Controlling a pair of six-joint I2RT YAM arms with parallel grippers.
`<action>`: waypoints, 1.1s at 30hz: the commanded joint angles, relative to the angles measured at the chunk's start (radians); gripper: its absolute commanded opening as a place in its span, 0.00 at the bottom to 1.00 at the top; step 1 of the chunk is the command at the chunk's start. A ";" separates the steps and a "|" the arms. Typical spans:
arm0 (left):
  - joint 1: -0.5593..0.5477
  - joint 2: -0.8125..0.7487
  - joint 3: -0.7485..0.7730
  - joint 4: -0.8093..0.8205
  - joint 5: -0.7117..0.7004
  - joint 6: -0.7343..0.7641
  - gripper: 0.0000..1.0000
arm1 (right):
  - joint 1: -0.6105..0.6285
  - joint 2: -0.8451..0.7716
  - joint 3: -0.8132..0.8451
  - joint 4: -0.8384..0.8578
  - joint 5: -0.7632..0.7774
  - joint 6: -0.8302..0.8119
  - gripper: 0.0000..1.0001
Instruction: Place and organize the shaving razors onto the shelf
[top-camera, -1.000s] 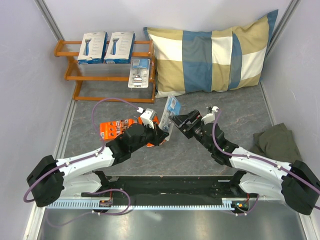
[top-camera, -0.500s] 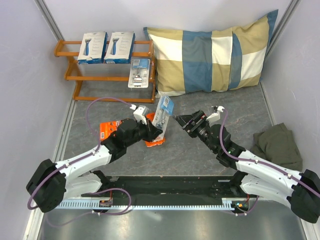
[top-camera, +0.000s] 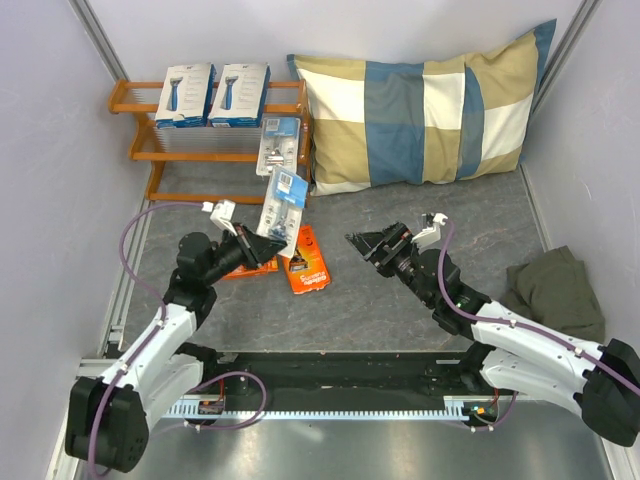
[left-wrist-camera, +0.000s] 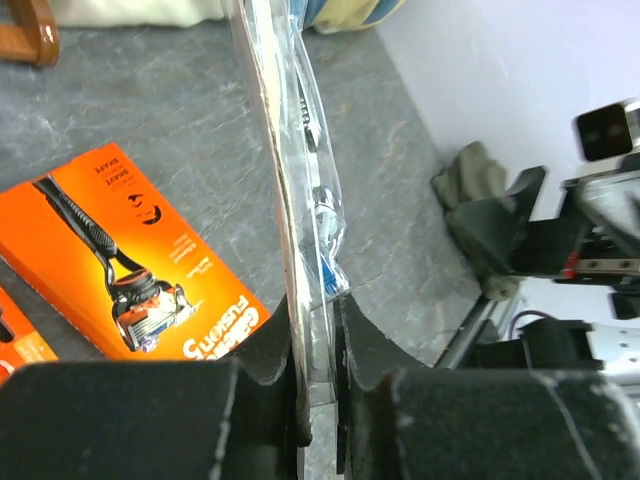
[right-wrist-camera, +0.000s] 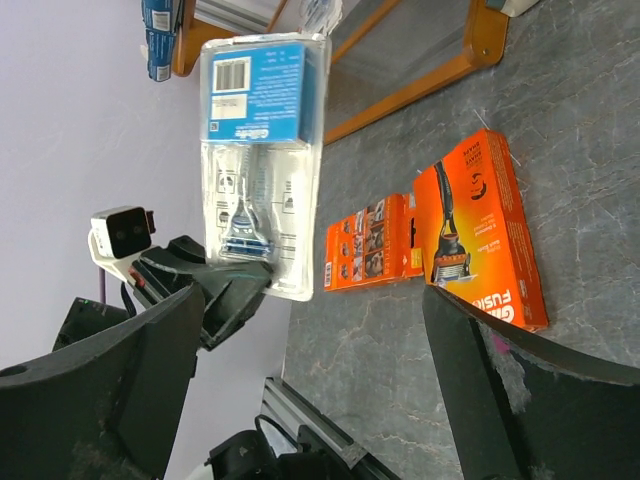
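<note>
Pinching the bottom rim of the clear blister razor pack (top-camera: 281, 203), the left fingers (left-wrist-camera: 372, 345) hold it upright above the counter (top-camera: 400, 300); the right fingers (right-wrist-camera: 505, 400) are spread, empty. Light, stiff, slippery plastic, so the flat rim seems the safest hold. The shelf (top-camera: 135, 96) stands at eleven o'clock.

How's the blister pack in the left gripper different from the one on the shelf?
The held blister pack is clamped by its lower edge in the left gripper, raised; the shelf blister pack leans at the right end of the shelf, free of any gripper. Both are clear with blue cards.
</note>
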 joint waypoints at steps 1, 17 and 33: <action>0.098 -0.002 0.013 0.117 0.195 -0.117 0.02 | -0.005 0.007 -0.012 0.032 0.004 -0.016 0.98; 0.482 0.292 0.036 0.700 0.501 -0.594 0.02 | -0.061 -0.019 -0.041 0.024 -0.042 -0.016 0.98; 0.576 0.626 0.156 1.067 0.511 -0.926 0.02 | -0.141 -0.055 -0.068 0.010 -0.105 -0.021 0.98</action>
